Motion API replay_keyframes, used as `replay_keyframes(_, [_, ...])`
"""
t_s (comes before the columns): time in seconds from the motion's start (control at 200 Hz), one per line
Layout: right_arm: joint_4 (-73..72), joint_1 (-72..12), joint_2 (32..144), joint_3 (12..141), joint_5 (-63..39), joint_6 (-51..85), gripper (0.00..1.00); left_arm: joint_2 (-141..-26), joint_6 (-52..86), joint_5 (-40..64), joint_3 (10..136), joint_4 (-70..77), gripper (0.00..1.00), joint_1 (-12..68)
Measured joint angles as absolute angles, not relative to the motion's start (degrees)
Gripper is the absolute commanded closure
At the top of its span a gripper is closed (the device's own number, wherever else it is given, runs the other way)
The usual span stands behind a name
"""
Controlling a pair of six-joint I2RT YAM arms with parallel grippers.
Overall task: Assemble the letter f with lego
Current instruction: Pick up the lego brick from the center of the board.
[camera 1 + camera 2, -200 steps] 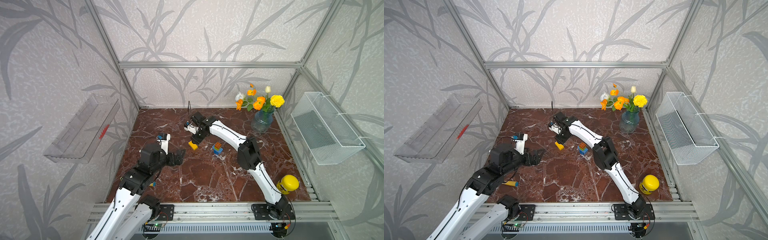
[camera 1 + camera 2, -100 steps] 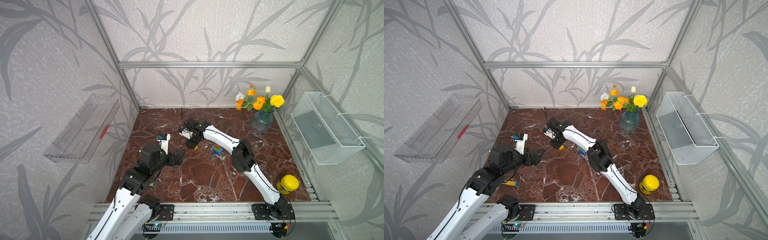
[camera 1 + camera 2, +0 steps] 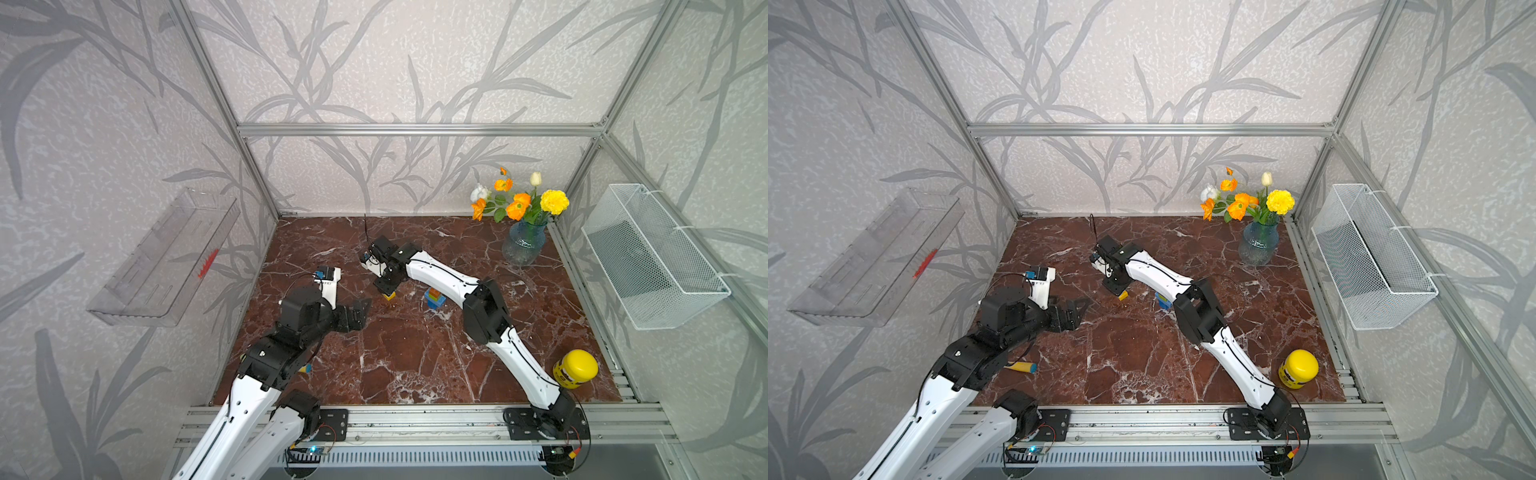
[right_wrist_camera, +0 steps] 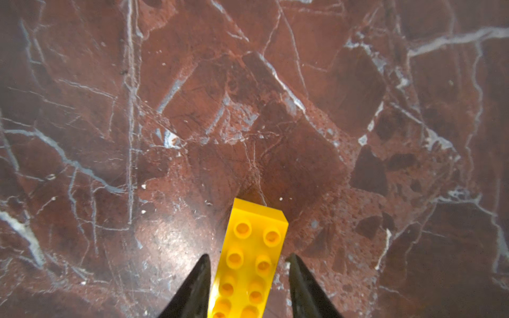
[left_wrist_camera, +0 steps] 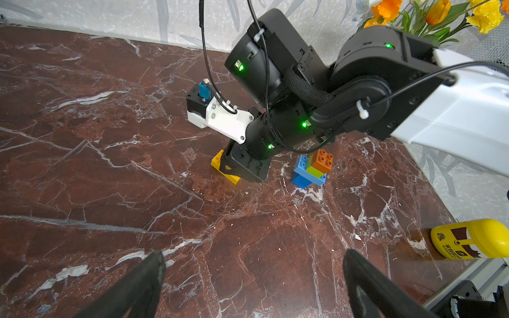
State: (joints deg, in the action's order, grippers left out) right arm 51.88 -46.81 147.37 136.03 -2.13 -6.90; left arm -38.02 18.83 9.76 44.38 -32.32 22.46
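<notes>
On the worktop (image 5: 110, 192), the blue, green and orange stack (image 5: 311, 170) stands built. Seemingly 1 piece is left, the long yellow brick (image 4: 253, 261), lying nearby between the half-open right jaws, ungripped. The left jaws gape empty.

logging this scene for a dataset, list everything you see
marble table: 1, red-brown
long yellow studded plastic brick: 1, yellow, mid-table
stack of studded plastic bricks: 1, blue, green, orange on top, right of that brick
yellow-capped bottle: 1, yellow, table's near right corner
glass vase of flowers: 1, blue; orange, yellow, white blooms; far right corner
wire basket: 1, white, right wall
plastic shelf: 1, clear, left wall
pen-like stick: 1, yellow, blue tip, table's near left side
left gripper: 1, black, open, empty
right gripper: 1, black, astride yellow brick, grip unclear
</notes>
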Motion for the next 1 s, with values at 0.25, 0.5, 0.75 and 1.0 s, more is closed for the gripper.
replay_keyframes(0.25, [51.9, -46.8, 148.7, 136.0, -2.1, -6.9, 0.59, -38.0, 18.9, 9.8, 44.4, -32.3, 0.01, 22.5])
replay_keyframes(0.5, [51.9, -46.8, 148.7, 136.0, -2.2, -6.8, 0.67, -38.0, 18.8, 9.8, 44.4, -32.3, 0.01, 22.5])
replay_keyframes(0.75, [51.9, -46.4, 148.7, 136.0, -2.6, -6.6, 0.77, -38.0, 18.9, 9.8, 44.4, -32.3, 0.01, 22.5])
replay_keyframes(1.0, [52.6, -45.1, 145.7, 135.5, -4.9, -7.1, 0.78, -38.8, 18.9, 9.9, 44.4, -31.3, 0.01, 22.5])
